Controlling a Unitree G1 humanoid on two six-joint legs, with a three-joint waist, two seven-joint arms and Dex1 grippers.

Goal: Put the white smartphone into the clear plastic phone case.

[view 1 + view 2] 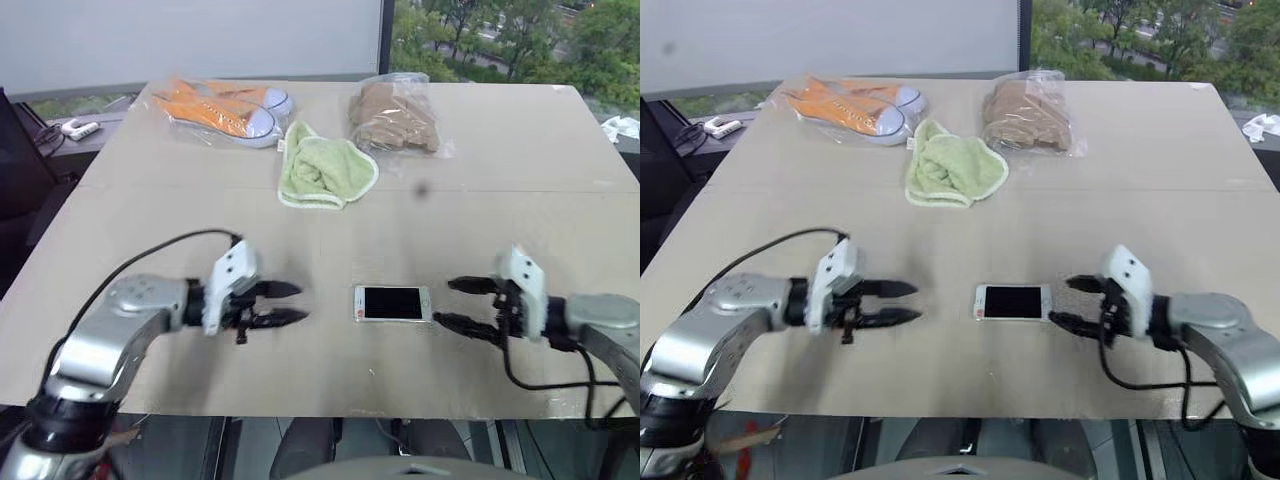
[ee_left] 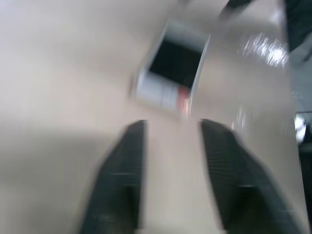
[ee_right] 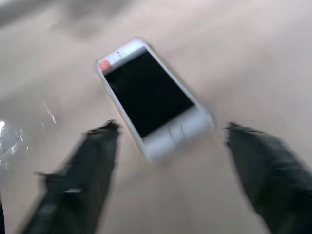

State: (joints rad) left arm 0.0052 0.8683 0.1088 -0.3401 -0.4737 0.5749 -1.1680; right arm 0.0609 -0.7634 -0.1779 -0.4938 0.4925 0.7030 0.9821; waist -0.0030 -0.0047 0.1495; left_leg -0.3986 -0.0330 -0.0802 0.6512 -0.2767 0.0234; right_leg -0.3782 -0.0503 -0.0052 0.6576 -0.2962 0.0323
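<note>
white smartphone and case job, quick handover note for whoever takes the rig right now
Left tool: open, holding nothing, hovering over the table on the left of the phone, apart from it.
Right tool: open, holding nothing, close to the phone's right end, no grip.
White smartphone: lying flat, screen up, on the table's near part between the two tools.
Clear plastic phone case: I cannot tell whether it is on the phone; no separate case stands out on the table.
Done: cannot confirm insertion.
Left: check the phone's edges for the case before anything else.
</note>
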